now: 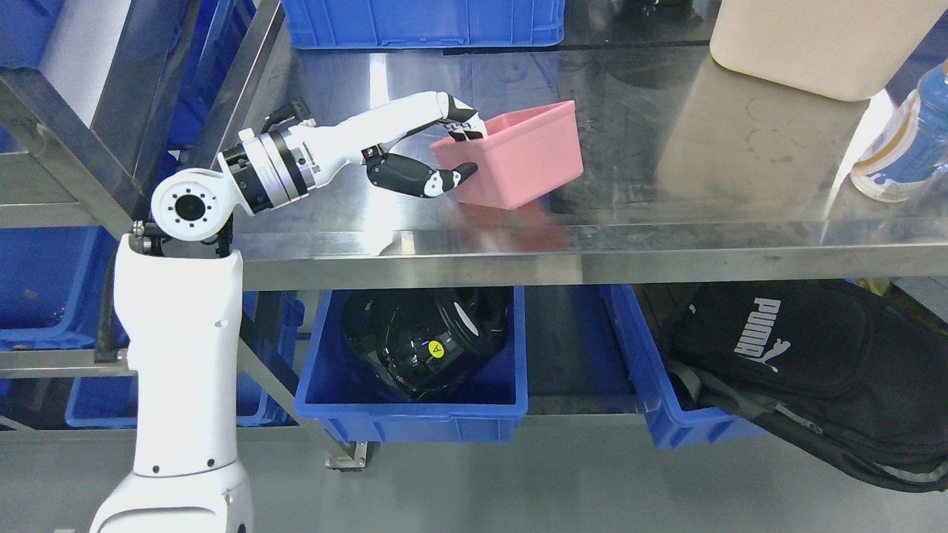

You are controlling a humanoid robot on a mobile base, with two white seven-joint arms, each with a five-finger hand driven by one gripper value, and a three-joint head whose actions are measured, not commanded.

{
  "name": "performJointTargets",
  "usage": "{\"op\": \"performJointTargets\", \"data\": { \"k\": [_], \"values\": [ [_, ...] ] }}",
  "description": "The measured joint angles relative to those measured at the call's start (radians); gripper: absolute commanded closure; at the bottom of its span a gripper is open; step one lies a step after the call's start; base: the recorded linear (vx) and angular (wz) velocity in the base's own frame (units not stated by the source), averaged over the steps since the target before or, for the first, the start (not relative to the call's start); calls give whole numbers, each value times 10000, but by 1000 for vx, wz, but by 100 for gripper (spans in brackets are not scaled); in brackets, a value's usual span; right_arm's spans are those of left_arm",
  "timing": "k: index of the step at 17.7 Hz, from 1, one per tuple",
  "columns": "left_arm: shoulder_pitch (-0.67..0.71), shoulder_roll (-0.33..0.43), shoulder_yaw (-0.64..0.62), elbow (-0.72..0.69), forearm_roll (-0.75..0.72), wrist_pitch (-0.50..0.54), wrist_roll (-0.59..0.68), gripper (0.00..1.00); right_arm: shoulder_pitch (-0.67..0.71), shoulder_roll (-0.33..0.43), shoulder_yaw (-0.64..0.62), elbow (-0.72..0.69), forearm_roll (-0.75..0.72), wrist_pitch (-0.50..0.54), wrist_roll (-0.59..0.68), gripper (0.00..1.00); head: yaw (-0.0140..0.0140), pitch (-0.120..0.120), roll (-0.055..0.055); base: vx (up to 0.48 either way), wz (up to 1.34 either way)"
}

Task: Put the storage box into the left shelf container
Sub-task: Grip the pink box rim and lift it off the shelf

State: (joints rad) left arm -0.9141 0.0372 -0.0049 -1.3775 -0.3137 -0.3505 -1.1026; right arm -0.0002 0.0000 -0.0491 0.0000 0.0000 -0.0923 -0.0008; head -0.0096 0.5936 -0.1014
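Note:
A pink open-topped storage box (522, 155) is tilted just above the steel shelf top (666, 222), its left end raised. My left hand (463, 152) is shut on the box's left wall: the upper fingers (463, 122) hook over the rim and the thumb (444, 180) presses the outside. The white left arm (185, 355) rises from the bottom left edge. Blue bins (29, 296) stand in the shelf unit at the far left. The right arm is out of view.
A blue crate (422, 22) sits at the shelf's back, a cream container (807, 44) at the back right, a bottle (907, 141) at the right edge. Below, a blue bin (415, 403) holds a black helmet; another holds a black bag (807, 363).

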Motion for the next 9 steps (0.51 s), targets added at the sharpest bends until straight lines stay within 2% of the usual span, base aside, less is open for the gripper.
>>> {"op": "performJointTargets", "data": {
  "k": [4, 9],
  "values": [
    [430, -128, 253, -628, 130, -1027, -134, 99, 0, 0, 0, 0, 0, 0, 0, 0, 0, 0, 0, -21, -56],
    [797, -221, 482, -1187, 198, -1553, -214, 99, 1, 0, 0, 0, 0, 0, 0, 0, 0, 0, 0, -36, -92]
  ]
}}
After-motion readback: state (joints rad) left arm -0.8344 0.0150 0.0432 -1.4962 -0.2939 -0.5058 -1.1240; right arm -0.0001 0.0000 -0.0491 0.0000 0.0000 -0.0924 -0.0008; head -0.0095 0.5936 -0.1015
